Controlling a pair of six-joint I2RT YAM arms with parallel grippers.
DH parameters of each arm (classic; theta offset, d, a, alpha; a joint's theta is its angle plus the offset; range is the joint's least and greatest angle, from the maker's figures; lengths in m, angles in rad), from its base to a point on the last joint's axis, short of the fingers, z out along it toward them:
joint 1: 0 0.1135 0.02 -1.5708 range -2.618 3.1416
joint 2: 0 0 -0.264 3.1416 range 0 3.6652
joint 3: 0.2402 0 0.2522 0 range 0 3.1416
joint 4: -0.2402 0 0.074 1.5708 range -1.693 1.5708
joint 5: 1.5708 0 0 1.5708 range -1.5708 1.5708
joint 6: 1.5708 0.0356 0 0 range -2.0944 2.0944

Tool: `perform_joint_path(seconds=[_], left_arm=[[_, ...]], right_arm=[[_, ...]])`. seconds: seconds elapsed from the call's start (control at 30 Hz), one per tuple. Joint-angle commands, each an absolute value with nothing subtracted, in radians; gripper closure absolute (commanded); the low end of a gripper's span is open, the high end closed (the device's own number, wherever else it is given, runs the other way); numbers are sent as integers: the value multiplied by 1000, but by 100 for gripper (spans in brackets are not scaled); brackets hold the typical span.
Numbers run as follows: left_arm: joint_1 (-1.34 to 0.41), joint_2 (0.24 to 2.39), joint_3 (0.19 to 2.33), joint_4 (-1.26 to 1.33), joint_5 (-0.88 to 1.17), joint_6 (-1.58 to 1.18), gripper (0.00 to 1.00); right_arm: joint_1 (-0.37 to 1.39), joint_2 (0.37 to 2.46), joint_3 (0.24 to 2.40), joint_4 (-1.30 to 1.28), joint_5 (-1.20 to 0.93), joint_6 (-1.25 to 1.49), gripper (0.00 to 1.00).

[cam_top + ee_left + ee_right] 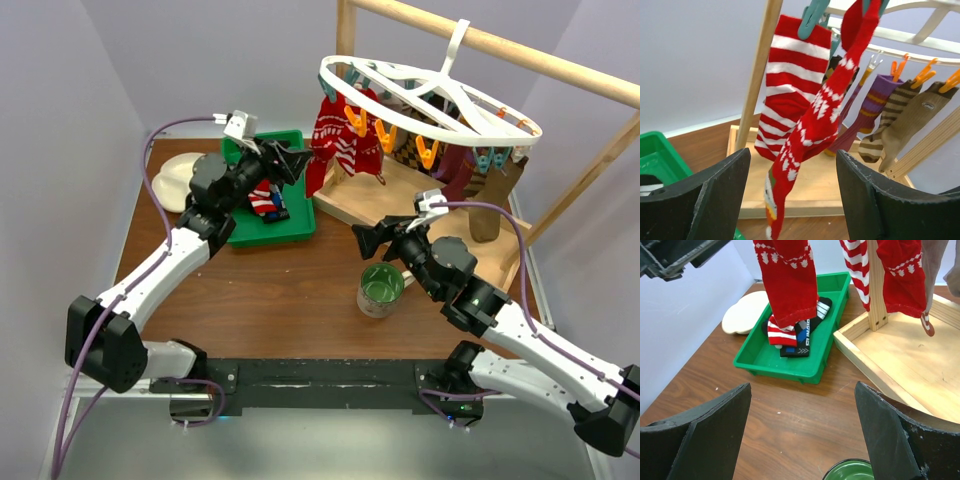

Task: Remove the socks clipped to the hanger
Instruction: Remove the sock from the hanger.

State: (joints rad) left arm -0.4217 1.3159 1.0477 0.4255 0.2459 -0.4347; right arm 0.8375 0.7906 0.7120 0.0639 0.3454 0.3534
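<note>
The left tool (792,160) stands with its jaws wide apart and nothing between them. It is raised above the green tray (296,232) and faces the nearest hanging socks. Right in front of it a red sock (822,117) with white patterning dangles between the two fingers (705,200) without touching them. Just behind that hangs a red-and-white striped sock (790,80), held by a teal clip (812,20). Further right along the rim hang a purple striped sock (869,110), a brown striped sock (886,125) and a tan sock (915,120), each under an orange clip (925,75).

The right tool (803,390) is also spread wide and holds nothing. It hovers high over the desk (290,300), well above a green cup (381,288), and points towards the tray.

All these socks are pinned to the white oval hanger (430,95), which hooks over a wooden pole (520,50). The pole's frame stands on a shallow wooden base (900,365). A few loose socks (797,335) lie in a heap in the green tray, to the left of the base. A flat cream object (175,180) lies on the desk beyond the tray's left side.
</note>
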Motion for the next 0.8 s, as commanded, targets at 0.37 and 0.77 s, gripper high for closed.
perform_joint_path(seconds=[0.37,0.77], left_arm=[[-477,1391,1183,509,287,-408,26],[-552,1499,1318,526,192,-380,55]], right_arm=[[838,828,719,136,325,364,12],[838,853,713,175,313,359,11]])
